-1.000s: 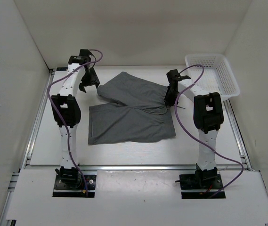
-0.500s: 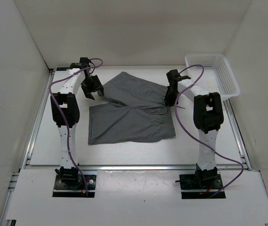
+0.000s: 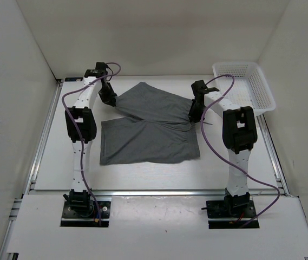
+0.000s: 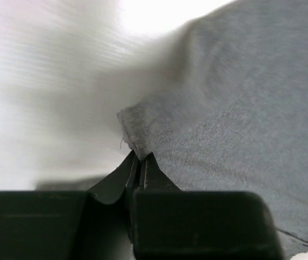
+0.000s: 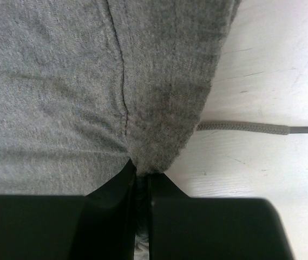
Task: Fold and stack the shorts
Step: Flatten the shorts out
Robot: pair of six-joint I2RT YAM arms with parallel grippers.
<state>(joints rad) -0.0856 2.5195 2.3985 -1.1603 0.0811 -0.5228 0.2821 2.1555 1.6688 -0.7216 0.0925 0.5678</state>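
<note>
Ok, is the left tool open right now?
No, the left tool is pinched shut on a corner of the plain grey soft fabric shorts.

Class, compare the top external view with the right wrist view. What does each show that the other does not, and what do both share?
Only the top external view shows the whole shorts spread on the table, the white basket at the far right, and the left gripper shut on the shorts' far left corner. Only the right wrist view shows, close up, a seam in the fabric and a grey drawstring lying on the table. Both show the right gripper pinching the shorts' right edge.
</note>
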